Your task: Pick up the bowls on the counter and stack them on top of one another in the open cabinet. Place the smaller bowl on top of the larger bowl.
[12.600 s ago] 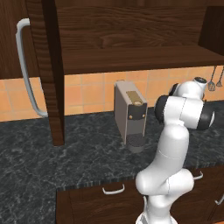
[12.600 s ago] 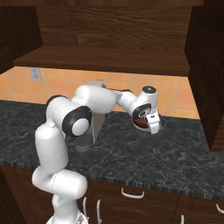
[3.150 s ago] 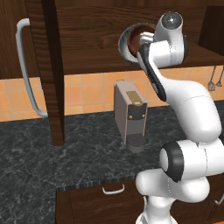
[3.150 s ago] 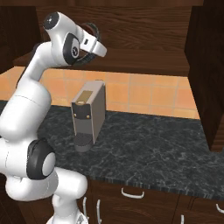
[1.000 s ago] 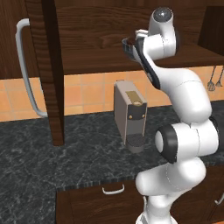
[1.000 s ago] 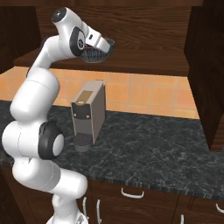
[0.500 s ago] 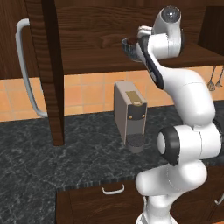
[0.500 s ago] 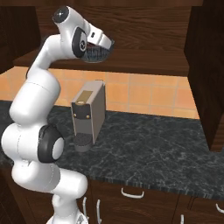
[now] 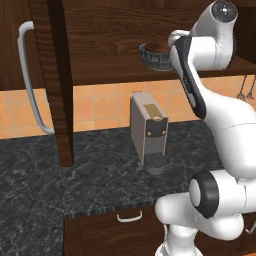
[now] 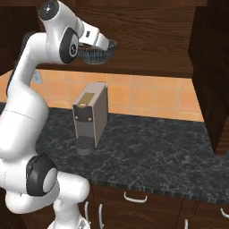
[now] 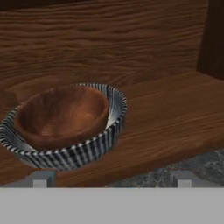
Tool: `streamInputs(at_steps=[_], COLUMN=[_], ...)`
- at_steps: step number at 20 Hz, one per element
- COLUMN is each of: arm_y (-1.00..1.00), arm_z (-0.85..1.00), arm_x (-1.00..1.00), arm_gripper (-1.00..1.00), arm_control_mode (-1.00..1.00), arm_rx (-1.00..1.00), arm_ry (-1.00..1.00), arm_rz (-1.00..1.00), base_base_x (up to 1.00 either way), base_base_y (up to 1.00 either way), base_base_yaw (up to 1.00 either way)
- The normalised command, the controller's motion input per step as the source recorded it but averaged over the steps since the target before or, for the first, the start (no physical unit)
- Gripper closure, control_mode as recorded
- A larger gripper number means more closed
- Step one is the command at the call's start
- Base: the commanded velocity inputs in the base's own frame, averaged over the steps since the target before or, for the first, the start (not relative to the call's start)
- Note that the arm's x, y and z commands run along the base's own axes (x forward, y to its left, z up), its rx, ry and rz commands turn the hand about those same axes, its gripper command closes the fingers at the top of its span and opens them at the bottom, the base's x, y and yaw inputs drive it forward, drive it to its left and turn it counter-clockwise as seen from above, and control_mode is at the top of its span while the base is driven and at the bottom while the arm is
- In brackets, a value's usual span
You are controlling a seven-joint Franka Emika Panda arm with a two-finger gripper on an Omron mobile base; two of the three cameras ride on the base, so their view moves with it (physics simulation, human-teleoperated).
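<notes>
The cabinet [image 9: 105, 75] stands open above the counter [image 9: 75, 185], and the arm [image 9: 200, 75] is raised to its shelf. Some twelve seconds ago the arm was bent low over the counter, its hand down beside the coffee machine [image 9: 147, 127]. Three seconds ago it was up at the cabinet, carrying a bowl tilted in the hand. A second ago that bowl was level at the shelf, and it has hardly shifted since.

The hand view shows two bowls nested on the shelf. The large bowl [image 11: 87, 153], ribbed blue-grey, sits flat on the wood. The small bowl [image 11: 61, 116], reddish-brown, rests inside it, off to one side. That is the order the task asks for, so the stacking looks done. What seems left is for the arm to back away without knocking the pile.

The gripper [image 11: 111, 180] is spread as wide as it goes and holds nothing. Its fingertips [image 11: 41, 178] stand short of the large bowl's near rim, one to each side, and the bowl lies ahead of them rather than between them. In the right base view the hand is close above the stack; contact there cannot be judged.
</notes>
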Motion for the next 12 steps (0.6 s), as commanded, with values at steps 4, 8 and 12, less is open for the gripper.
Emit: streamInputs(at_steps=[4,8,12], arm_y=[0.0,-0.04,0.0], arm_z=[-0.24,-0.64,-0.58], arm_x=[-0.69,-0.37,-0.48], arm_gripper=[-1.0,-1.0,-1.0], arm_control_mode=[-1.0,-1.0,-1.0], arm_rx=[-0.03,-0.11,-0.11], arm_ry=[0.03,0.08,0.1], arm_rz=[0.11,0.14,0.11], base_base_x=[0.0,0.0,0.0], base_base_y=[0.0,0.0,0.0], base_base_yaw=[0.0,0.0,0.0])
